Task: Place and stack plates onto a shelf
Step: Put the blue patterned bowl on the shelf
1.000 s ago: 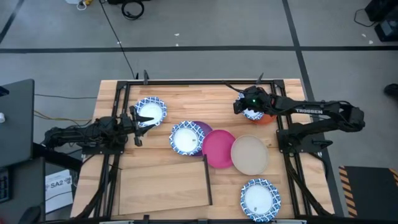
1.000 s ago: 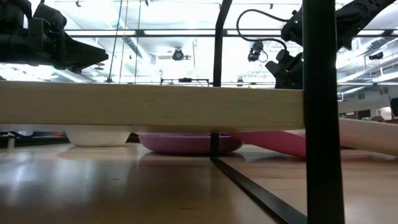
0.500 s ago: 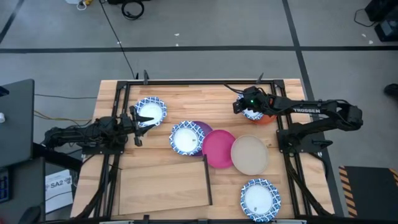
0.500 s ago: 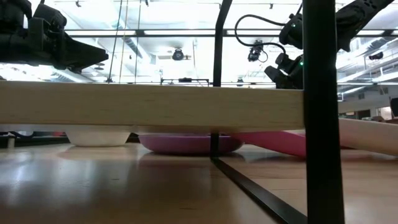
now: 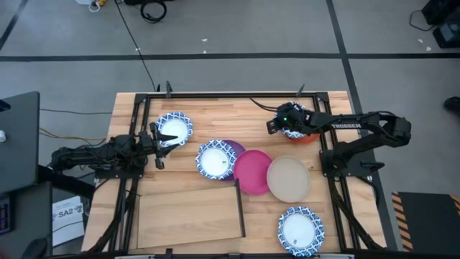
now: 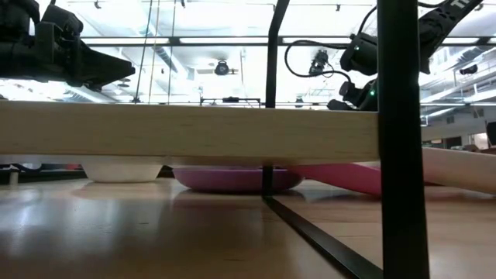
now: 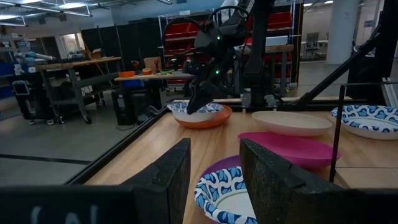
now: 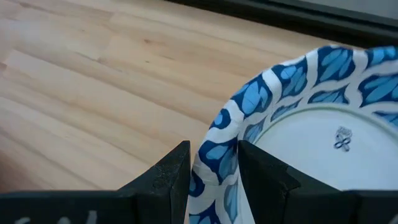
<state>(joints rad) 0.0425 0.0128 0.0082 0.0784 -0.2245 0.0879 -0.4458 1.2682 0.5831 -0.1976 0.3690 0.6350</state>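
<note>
Right gripper (image 8: 212, 163) fingers part open around blue-rimmed plate (image 5: 293, 124) rim, atop orange plate (image 5: 307, 136), far right bench | shelf (image 5: 188, 212) lies near-left | left gripper (image 5: 154, 137) fingers released, idle.

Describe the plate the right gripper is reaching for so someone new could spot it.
Start at the table's far right corner, where the right gripper is coming down over a plate's rim. That blue-rimmed plate sits on the orange plate. It is the only blue-rimmed one lying on an orange plate.
</note>
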